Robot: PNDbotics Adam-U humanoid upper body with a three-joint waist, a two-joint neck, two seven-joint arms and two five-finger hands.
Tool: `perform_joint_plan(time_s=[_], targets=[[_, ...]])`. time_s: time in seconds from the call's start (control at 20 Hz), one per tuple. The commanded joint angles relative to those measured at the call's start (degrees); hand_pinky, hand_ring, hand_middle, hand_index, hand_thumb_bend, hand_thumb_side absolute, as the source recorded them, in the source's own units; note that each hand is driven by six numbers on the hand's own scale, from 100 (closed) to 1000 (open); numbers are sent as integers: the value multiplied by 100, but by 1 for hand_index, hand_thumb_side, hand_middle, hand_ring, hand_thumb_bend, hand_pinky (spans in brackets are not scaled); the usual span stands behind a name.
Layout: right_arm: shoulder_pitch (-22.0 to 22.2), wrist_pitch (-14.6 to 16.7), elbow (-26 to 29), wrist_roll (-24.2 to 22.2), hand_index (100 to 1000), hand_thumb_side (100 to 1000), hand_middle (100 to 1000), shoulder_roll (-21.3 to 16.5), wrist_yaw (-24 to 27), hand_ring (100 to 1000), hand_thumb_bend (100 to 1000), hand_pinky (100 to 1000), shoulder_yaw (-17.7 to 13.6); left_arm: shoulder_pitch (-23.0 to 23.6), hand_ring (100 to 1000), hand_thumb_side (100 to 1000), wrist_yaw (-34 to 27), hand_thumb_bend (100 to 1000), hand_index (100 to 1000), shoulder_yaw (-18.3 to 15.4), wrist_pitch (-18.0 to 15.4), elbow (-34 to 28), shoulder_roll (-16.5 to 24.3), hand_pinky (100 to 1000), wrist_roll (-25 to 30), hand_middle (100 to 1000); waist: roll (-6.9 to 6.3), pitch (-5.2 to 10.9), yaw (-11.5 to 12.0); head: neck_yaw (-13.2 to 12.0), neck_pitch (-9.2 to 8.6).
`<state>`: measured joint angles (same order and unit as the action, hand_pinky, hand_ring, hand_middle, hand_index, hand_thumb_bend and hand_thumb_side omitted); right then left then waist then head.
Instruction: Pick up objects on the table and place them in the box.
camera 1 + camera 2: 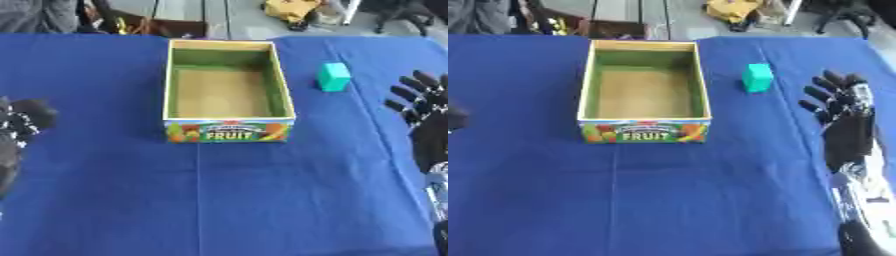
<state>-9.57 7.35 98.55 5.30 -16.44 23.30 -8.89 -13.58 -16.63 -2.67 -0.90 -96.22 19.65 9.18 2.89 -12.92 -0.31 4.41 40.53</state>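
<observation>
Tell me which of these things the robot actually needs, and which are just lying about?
Needed:
open cardboard fruit box with green inner walls
small teal block
black right hand

Lying about:
yellow thing beyond the table
blue tablecloth

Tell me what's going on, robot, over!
Right hand open, beside the green block, not touching. Left hand at left edge, holding nothing. Box holds nothing. Nothing between block and box.
</observation>
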Motion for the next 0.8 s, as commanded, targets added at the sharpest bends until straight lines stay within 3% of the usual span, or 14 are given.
perform_joint_plan(time_s=[0.05,0.45,0.7,0.8], targets=[[-60,32,74,-8,835,855,755,-194,5,796,100,744,-70,-63,744,1000,-6,414,699,6,-4,-101,93,830,-1,594,-13,98,7,6,1],[-120,82,21,-14,845,837,759,-466,-27,799,100,747,-102,-60,745,1000,-4,412,699,8,-3,-99,102,830,2,594,-8,98,20,-4,5],[-266,197,-113,-119,862,792,770,-1042,-149,809,100,755,-123,-56,745,1000,-2,412,698,8,-6,-97,117,830,2,594,-4,106,35,-15,2],[-418,241,-291,-209,875,773,775,-1459,-279,813,100,759,-107,-53,745,1000,-3,412,698,17,-3,-92,115,830,8,594,-5,115,48,-19,-1]])
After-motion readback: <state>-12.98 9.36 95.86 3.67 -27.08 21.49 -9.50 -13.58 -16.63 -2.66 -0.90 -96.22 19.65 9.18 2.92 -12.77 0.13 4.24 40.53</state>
